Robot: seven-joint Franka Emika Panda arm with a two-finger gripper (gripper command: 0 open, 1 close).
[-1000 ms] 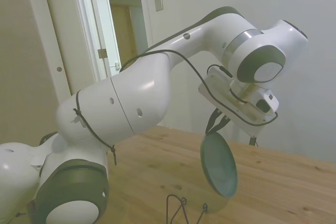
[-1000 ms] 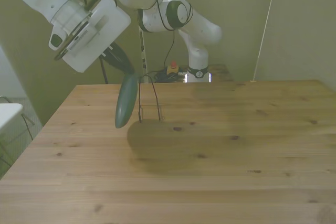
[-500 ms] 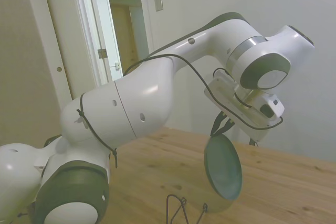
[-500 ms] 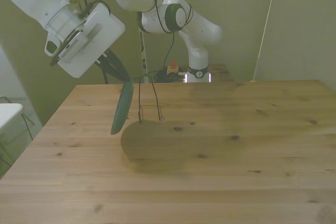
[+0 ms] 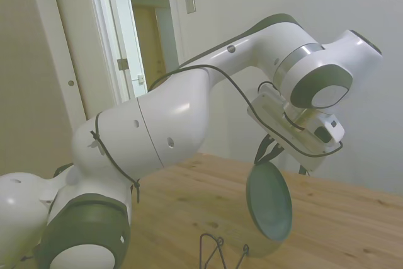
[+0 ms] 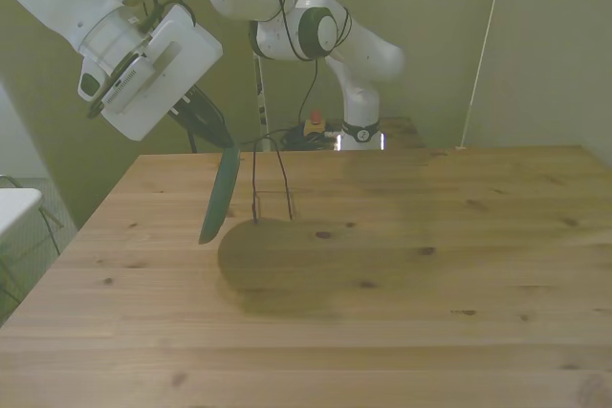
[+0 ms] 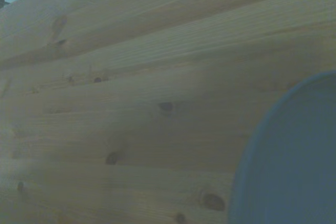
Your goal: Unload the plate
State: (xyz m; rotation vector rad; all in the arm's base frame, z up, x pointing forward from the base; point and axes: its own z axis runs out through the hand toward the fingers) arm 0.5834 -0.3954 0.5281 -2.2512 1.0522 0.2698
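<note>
The dark green plate (image 5: 269,201) hangs on edge above the table, held by its upper rim in my gripper (image 5: 267,154), which is shut on it. In the front view the plate (image 6: 220,196) shows almost edge-on, tilted, just to the front view's left of the thin black wire rack (image 6: 272,183). My gripper (image 6: 207,126) holds it from above there. The plate's rim (image 7: 294,156) fills one corner of the wrist view, with bare wood beyond it.
The wire rack (image 5: 221,250) stands on the wooden table (image 6: 402,274) below and to the left of the plate in the side view. A door frame (image 5: 119,42) and wall lie behind the arm. The plate's shadow (image 6: 277,260) falls on the wood.
The arm has lowered and swung the plate slightly toward the front view's left, away from the rack. The plate's shadow has shifted the same way.
</note>
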